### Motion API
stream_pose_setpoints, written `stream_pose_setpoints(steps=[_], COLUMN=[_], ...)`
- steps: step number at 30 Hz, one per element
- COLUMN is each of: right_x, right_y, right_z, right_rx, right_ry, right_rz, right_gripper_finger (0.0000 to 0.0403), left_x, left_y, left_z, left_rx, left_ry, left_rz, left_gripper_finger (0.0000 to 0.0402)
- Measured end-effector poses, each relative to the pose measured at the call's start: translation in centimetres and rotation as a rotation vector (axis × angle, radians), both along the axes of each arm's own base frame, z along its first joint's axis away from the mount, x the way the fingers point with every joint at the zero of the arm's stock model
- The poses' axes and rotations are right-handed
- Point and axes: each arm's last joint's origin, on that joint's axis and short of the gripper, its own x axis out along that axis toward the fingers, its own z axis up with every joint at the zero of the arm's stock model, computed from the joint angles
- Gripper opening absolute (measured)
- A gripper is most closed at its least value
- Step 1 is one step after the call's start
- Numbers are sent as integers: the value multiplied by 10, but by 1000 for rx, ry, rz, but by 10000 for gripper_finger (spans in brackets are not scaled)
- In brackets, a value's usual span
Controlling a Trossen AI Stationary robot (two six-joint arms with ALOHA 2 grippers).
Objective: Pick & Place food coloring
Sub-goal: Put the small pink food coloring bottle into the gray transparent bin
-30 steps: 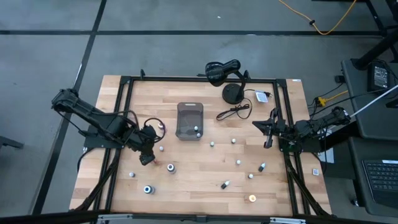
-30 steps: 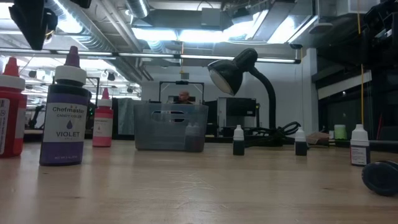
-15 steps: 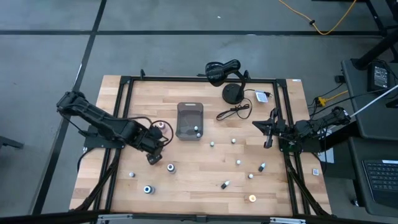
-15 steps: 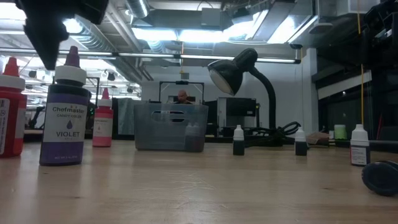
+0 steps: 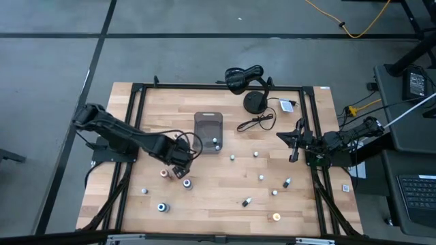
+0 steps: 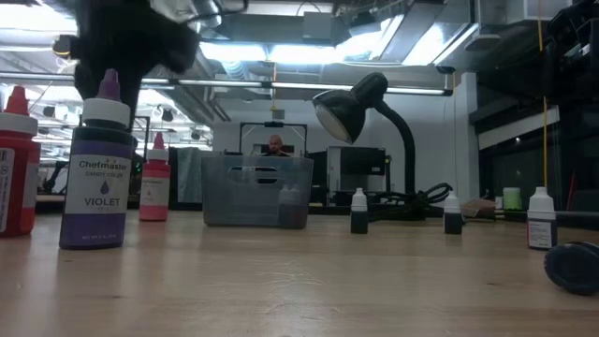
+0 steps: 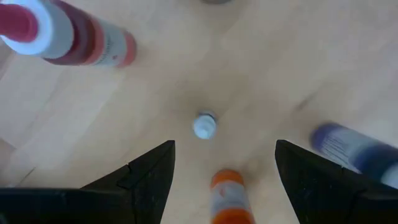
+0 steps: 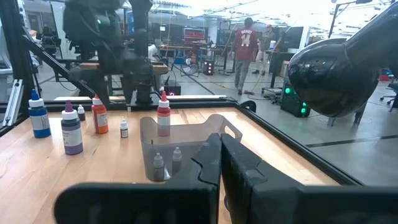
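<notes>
Left gripper [image 5: 182, 163] hangs spread and empty over three bottles [image 7: 204, 124] left of the gray tray [image 5: 208, 120] — other bottles dot the table. Right gripper [image 5: 294, 145] — pressed together, waiting at the right edge.

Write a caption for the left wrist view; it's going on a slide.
Open left gripper hovering over a small white-capped bottle, with red, orange and blue bottles around it.

Bare wood lies mid-table [image 5: 225, 180], flanked by scattered bottles [image 5: 261, 177] and the gray tray [image 5: 208, 131].
</notes>
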Motion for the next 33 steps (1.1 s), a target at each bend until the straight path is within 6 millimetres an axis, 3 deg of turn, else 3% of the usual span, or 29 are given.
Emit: stream_pose_setpoints(steps=[13, 20, 33], right_x=[0, 0, 0], right_y=[0, 0, 0], right_z=[0, 0, 0], right_rx=[0, 0, 0], right_ry=[0, 0, 0], right_rz=[0, 0, 0], right_gripper_finger=[15, 15, 15], left_x=[7, 2, 9], left_y=[3, 4, 2], left_z=[-23, -40, -49], left_rx=[26, 38, -9], left_ry=[42, 95, 52], left_rz=[62, 100, 83], left_gripper_finger=[269, 269, 269])
